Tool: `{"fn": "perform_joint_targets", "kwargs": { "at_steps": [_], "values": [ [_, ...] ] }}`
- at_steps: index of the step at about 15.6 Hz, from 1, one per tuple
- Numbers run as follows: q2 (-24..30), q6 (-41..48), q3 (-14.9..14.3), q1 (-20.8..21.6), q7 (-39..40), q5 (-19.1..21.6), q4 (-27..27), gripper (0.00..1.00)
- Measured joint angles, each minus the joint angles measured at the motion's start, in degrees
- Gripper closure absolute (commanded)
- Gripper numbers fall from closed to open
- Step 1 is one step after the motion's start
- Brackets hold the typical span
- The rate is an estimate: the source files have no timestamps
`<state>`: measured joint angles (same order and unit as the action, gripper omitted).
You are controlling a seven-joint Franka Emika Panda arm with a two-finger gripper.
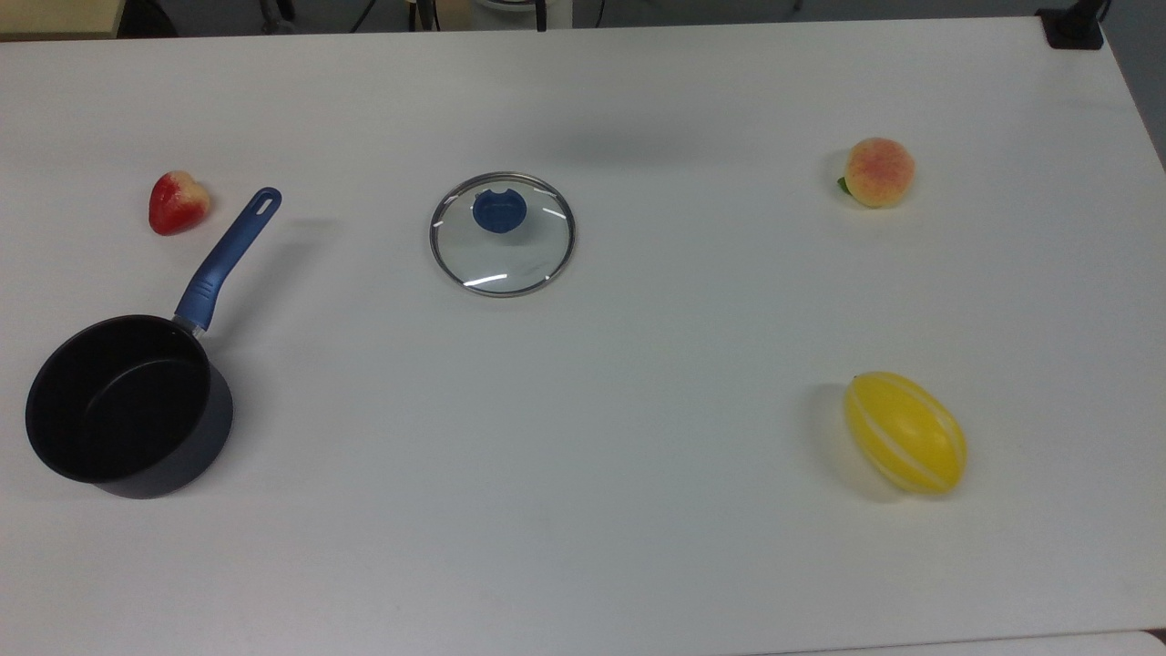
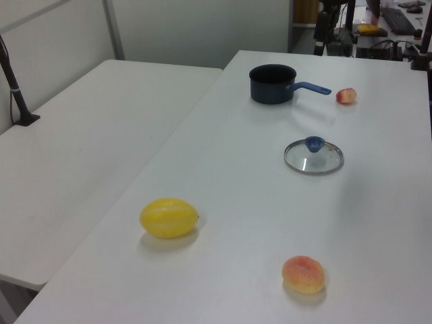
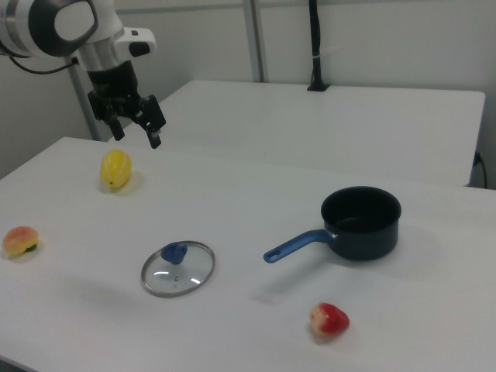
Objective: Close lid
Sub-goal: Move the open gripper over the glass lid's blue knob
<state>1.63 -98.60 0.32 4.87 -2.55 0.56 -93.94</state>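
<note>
- Glass lid (image 1: 502, 234) lies flat on the white table (image 1: 638, 547), well apart from the black saucepan (image 1: 127, 405).
- The gripper (image 3: 136, 130) hangs high above the table, fingers spread, pinching nothing.

Items on the white table (image 1: 638, 510), counted:

- Glass lid (image 1: 502, 234) with blue knob: one.
- Black saucepan (image 1: 127, 405) with blue handle: one.
- Strawberry (image 1: 178, 202), red: one.
- Peach (image 1: 878, 172): one.
- Yellow melon (image 1: 905, 433) with pale stripes: one.
- Fruit in total: three pieces.
- Cookware in total: two pieces.
- Robot gripper (image 3: 136, 130), black, two fingers held apart: one.
- Second white table (image 2: 81, 142) alongside: one.
</note>
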Motion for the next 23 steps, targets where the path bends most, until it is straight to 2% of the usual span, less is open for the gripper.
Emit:
{"fn": "perform_joint_targets", "kwargs": {
  "at_steps": [14, 23],
  "values": [
    [-0.01, 0.0, 0.0, 0.09, 1.01, 0.0, -0.1, 0.0],
    [-1.3, 0.72, -0.22, 0.81, 3.44, 0.0, -5.36, 0.0]
  ]
}}
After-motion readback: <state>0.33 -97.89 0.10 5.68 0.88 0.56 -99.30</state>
